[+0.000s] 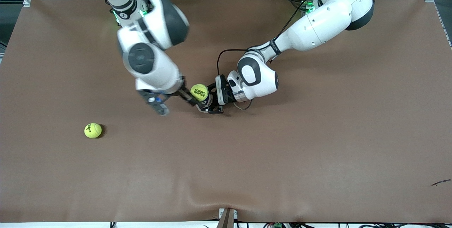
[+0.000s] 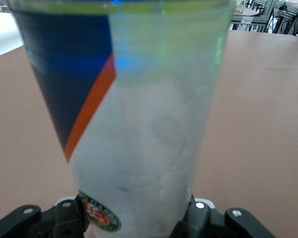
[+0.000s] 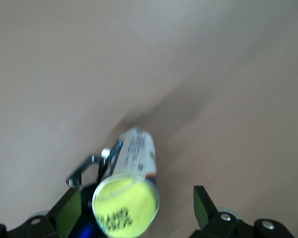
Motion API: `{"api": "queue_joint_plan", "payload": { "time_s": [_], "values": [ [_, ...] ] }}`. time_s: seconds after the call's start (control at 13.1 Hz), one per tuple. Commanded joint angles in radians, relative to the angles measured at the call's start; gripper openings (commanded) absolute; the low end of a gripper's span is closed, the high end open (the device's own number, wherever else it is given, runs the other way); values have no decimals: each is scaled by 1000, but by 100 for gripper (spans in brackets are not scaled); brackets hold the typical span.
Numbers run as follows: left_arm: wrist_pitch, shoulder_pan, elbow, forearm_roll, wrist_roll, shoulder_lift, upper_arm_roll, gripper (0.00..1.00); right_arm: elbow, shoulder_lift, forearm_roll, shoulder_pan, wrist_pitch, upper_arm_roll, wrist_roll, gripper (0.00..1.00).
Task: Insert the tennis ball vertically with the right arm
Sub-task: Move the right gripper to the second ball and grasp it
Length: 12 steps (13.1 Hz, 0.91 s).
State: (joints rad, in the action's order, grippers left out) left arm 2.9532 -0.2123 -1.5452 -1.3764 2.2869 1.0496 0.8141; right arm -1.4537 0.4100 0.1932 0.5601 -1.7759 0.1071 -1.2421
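right gripper [image 1: 173, 101] spread wide, fingers [image 3: 69, 216] either side of the mouth of the clear tube [image 3: 131, 171] without gripping, hung over the middle of the table [image 1: 317, 143]. tennis ball [image 1: 199, 92] seated in the tube's open top, printed lettering up, apart from both right fingers. tube upright, clear plastic with a blue and orange label [image 2: 84, 84] and a round logo near its base; whether its base touches the table cannot be told.

left gripper [image 1: 208, 106] pressed onto the lower part of the tube, pinching it from the side, black fingers [image 2: 198, 223] against the plastic wall. left arm reaching in from its end of the table, wrist bent low; right arm coming down from above beside it, toward the right arm's end.

second tennis ball [image 1: 93, 130] lying loose on the brown table, well apart from the tube, nearer to the front camera and toward the right arm's end.
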Motion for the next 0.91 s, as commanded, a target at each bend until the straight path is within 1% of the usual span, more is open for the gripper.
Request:
{"api": "queue_joint_plan", "payload": {
  "time_s": [0.0,0.15,0.23,0.3,0.46,0.61,0.84],
  "values": [
    [14,-10,0,-32,26,3,0,69,-11,-30,-11,-154,23,-14,126,100],
    [14,-9,0,-32,26,3,0,74,-16,-19,-26,-309,21,-14,344,100],
    [14,-10,0,-32,26,3,0,74,-13,-13,-26,-380,21,-15,431,100],
    [14,-9,0,-32,26,3,0,75,-13,7,-35,-425,16,-14,494,100],
    [14,-10,0,-32,26,3,0,76,-10,82,-119,-507,-13,-15,605,100],
    [14,-10,-1,-32,26,1,0,78,-7,148,-132,-551,-110,-15,680,100],
    [14,-9,-1,-32,26,-2,0,81,-17,251,-143,-643,-270,-17,722,100]
  ]
}}
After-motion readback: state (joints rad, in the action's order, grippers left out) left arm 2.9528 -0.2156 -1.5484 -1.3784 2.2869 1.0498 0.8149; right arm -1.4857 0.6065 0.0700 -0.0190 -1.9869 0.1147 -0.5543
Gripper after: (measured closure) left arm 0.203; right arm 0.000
